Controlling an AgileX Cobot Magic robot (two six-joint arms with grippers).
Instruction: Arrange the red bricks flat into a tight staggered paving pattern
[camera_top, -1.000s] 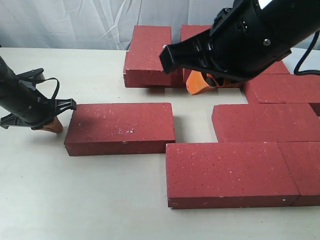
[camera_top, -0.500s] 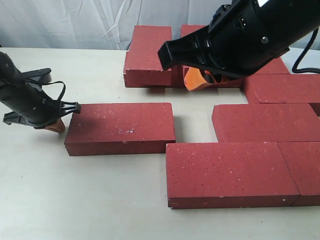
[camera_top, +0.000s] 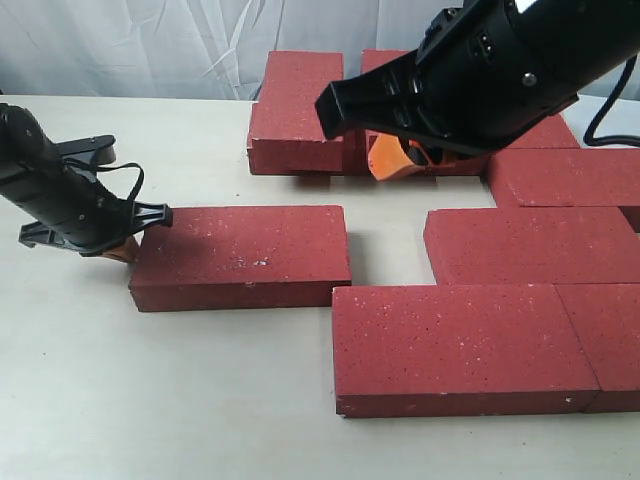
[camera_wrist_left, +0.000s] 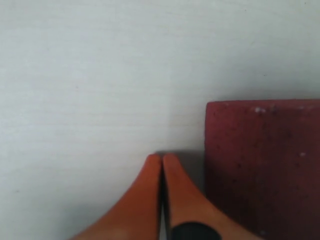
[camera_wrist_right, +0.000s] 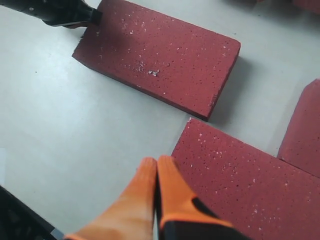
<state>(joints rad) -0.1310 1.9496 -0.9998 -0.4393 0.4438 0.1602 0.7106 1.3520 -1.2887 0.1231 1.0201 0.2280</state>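
A loose red brick (camera_top: 240, 255) (camera_wrist_left: 262, 165) (camera_wrist_right: 160, 55) lies flat at mid-left, with a gap between it and the paved group. My left gripper (camera_top: 122, 250) (camera_wrist_left: 161, 157) is shut and empty, its orange tips low on the table right beside this brick's left end; contact cannot be told. Several red bricks lie close together on the right: a front one (camera_top: 460, 345) (camera_wrist_right: 240, 185), a middle one (camera_top: 530, 245) and another behind it (camera_top: 565, 175). My right gripper (camera_top: 395, 160) (camera_wrist_right: 156, 161) hangs shut and empty above the table, over the gap between the bricks.
Two more red bricks (camera_top: 295, 110) lie at the back by a white curtain (camera_top: 150, 45). One further brick (camera_top: 605, 340) sits at the front right edge of view. Bare pale tabletop (camera_top: 150, 390) spreads across the left and front.
My left gripper has slid right, up to the loose brick's left end. The brick itself has not visibly shifted. The right arm has barely moved.
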